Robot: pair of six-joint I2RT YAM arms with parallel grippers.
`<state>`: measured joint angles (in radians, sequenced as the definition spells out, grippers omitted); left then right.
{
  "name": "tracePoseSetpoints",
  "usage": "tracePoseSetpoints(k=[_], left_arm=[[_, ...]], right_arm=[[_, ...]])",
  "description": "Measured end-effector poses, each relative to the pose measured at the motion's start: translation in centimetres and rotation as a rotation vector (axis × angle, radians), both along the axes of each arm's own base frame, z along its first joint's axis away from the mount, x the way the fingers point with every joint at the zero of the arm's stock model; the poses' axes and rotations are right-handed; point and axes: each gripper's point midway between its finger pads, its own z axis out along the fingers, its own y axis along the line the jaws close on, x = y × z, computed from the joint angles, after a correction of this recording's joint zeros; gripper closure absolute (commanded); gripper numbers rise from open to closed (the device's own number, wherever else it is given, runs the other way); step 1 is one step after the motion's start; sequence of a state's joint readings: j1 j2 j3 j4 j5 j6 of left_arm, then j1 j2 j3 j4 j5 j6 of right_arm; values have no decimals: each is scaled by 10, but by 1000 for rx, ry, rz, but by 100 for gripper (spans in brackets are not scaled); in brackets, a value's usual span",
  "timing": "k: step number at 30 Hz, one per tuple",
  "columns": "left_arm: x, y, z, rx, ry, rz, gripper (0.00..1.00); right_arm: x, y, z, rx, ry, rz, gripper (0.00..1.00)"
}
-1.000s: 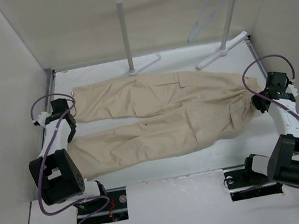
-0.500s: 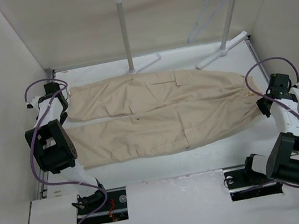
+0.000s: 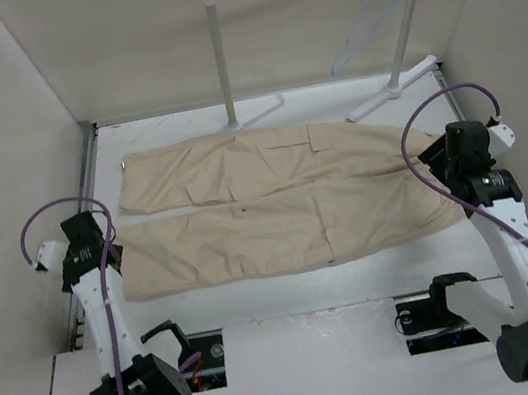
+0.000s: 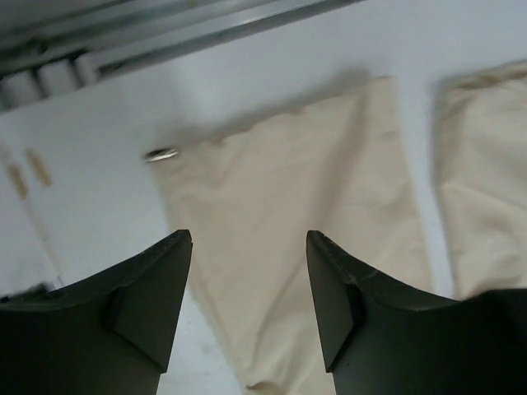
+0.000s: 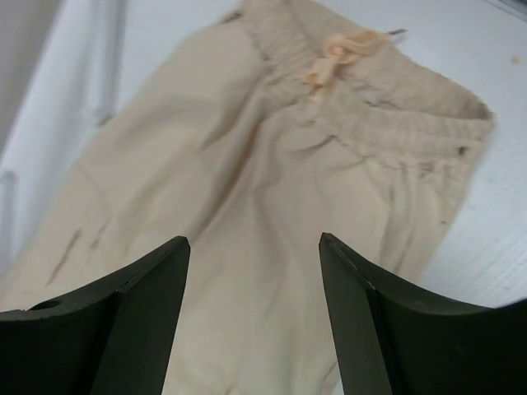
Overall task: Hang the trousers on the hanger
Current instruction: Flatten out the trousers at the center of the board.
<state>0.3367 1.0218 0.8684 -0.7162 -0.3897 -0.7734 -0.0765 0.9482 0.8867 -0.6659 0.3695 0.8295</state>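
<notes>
The beige trousers [image 3: 276,206] lie flat across the table, legs to the left and waistband to the right. My left gripper [image 3: 90,239] hovers just off the near leg's hem, open with nothing in it; in the left wrist view its gripper [image 4: 247,239] frames the trouser leg [image 4: 313,189] below. My right gripper [image 3: 448,155] hangs above the waistband end, also open and holding nothing. In the right wrist view that gripper [image 5: 254,240] is over the cloth [image 5: 247,164], with the drawstring [image 5: 333,56] beyond. The thin whitish hanger [image 3: 371,17] hangs on the rail at the back right.
A white garment rail stand [image 3: 220,53] rises at the back, its feet [image 3: 397,84] resting on the table near the trousers' far edge. Side walls close in the table on the left and right. A metal track [image 4: 165,33] runs along the table's left edge.
Both grippers opened and let go of the trousers, which now lie flat. The left arm drew back toward the near left; the right arm lifted over the waistband.
</notes>
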Motion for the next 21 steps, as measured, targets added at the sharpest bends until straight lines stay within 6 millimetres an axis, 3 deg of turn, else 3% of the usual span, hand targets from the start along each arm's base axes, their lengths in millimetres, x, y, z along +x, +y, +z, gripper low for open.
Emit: tracePoseSetpoints(k=[2,5,9,14,18,21], left_arm=[[-36,-1,-22,-56,44,89,45],[-65,-9,-52,-146,125,170,44],[-85,-14,-79,-237,172,272,44],[-83,-11,-95,-272,159,320,46],[-70,-6,-104,-276,125,322,55],[-58,-4,-116,-281,77,318,75]], right_arm=[[0,15,20,0,-71,55,31],[-6,42,32,33,-130,151,32],[-20,79,9,93,-104,291,32],[-37,98,-34,146,4,371,31],[-45,94,-49,184,38,353,34],[-46,74,-51,211,31,258,36]])
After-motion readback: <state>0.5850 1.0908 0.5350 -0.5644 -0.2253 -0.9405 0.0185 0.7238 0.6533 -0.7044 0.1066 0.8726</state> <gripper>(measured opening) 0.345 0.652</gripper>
